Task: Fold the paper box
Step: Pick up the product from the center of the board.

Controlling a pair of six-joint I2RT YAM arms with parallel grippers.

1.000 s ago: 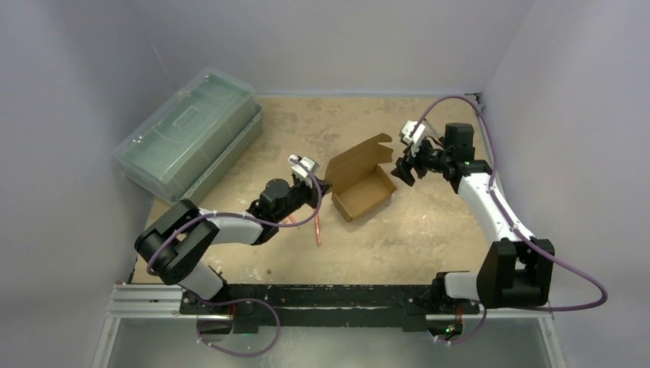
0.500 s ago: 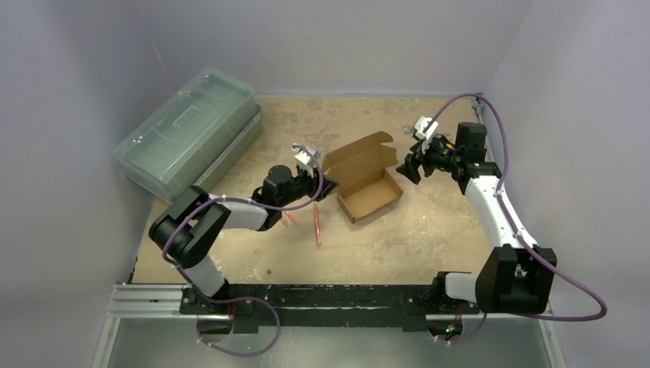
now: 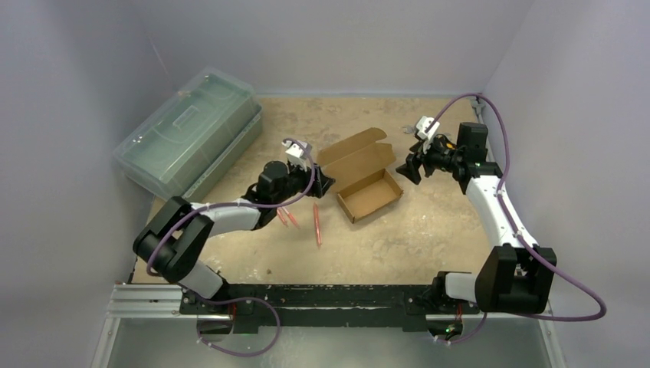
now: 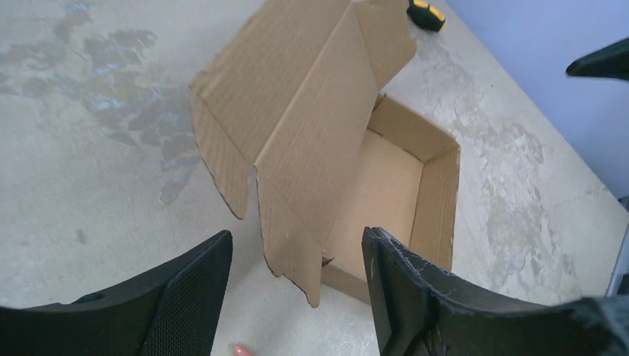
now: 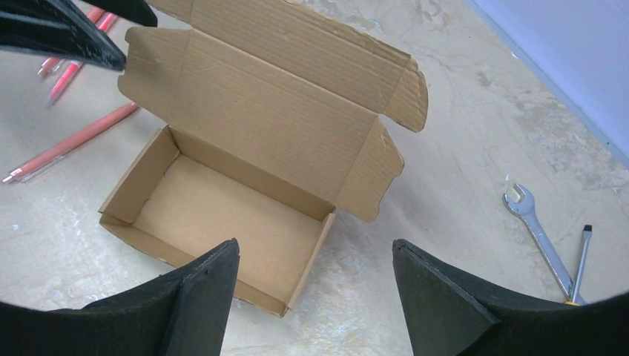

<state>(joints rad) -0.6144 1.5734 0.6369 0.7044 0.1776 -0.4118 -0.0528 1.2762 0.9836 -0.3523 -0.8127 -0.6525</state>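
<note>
Top external view: one closed green plastic case [image 3: 188,130] is seen at far left, its contents unclear. The left gripper [image 3: 325,184] is held spread beside the box's flap, and three pink pens [image 3: 316,224] are laid just below it. One paper box [image 3: 371,193] is set mid-table, lid raised, bare floor shown. The right gripper [image 3: 406,170] is likewise spread. The mottled tan table [image 3: 429,230] is enclosed by pale walls [image 3: 345,46].

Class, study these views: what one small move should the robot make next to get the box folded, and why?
Probably close the left gripper on the side flap of the lid, which sits between its fingers, and bend it inward. The box already has its tray formed, the lid stands open, and the right gripper hangs open, clear of the cardboard.
</note>
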